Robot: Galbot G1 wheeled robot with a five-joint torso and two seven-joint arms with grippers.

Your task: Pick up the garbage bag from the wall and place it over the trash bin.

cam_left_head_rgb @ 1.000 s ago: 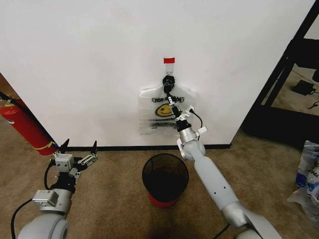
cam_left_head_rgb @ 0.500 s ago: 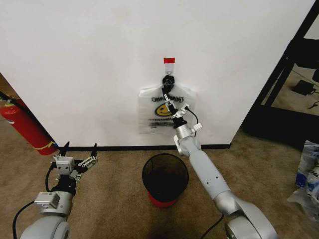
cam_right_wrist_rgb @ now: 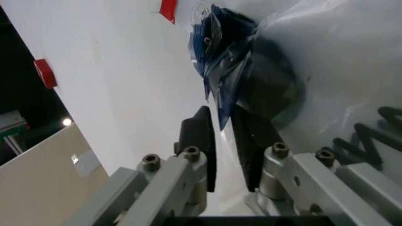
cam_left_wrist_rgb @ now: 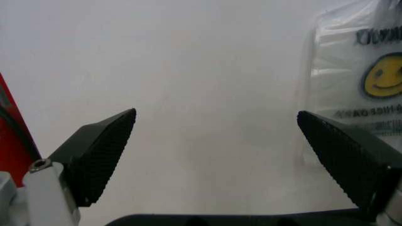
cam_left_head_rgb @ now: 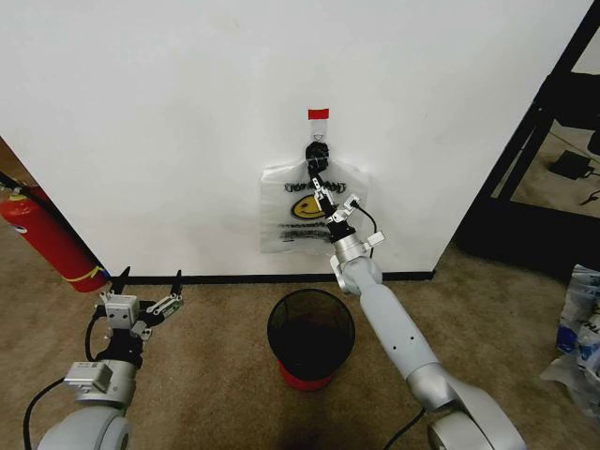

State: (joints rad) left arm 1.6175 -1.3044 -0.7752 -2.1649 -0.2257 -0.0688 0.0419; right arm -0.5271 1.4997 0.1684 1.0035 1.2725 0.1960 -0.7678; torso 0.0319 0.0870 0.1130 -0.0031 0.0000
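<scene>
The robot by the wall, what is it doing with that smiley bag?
The robot is reaching its right gripper up to the garbage bag, which hangs from a clear hook on the white wall. The fingers sit close together around the bunched top of the bag, but the bag is still on the hook. The trash bin waits on the carpet right below. The left gripper is open and idle, low near the red fire extinguisher.

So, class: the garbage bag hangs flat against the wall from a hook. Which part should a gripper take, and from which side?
Probably the bunched handles just under the hook, approached from the room side. The garbage bag lies flat on the wall; only the gathered top gives something to pinch. The right gripper is raised there, fingers either side of the handles.
</scene>
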